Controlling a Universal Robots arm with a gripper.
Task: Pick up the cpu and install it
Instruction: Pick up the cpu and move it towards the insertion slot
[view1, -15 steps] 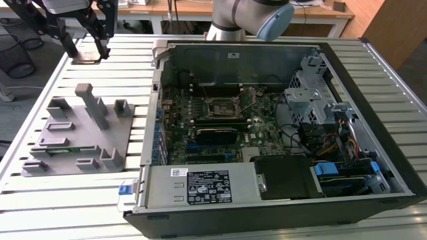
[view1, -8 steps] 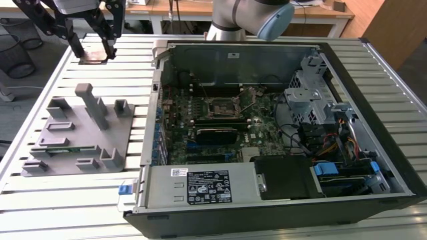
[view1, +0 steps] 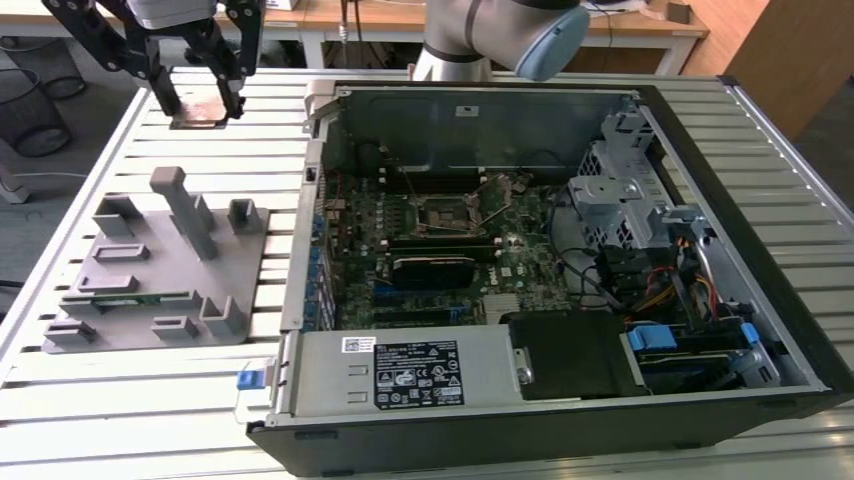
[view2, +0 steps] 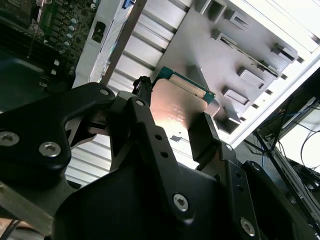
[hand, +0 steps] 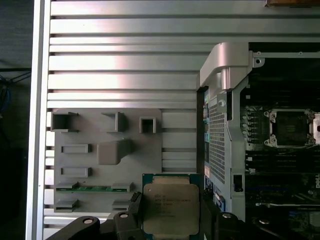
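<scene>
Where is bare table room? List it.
Bare table slats: under the tool holding the cpu, past the grey fixture tray; along the exterior view's right of the computer case. Crowded: the tray and the case's inside.

You have bright, even light on the slatted table (view1: 274, 150) beside the computer case (view1: 534, 435); its slats throw pale glare bands. Inside the case it is dim and shadowed. The cpu (view2: 180, 102) lid glints warm against the near-black gripper (view2: 172, 112)
</scene>
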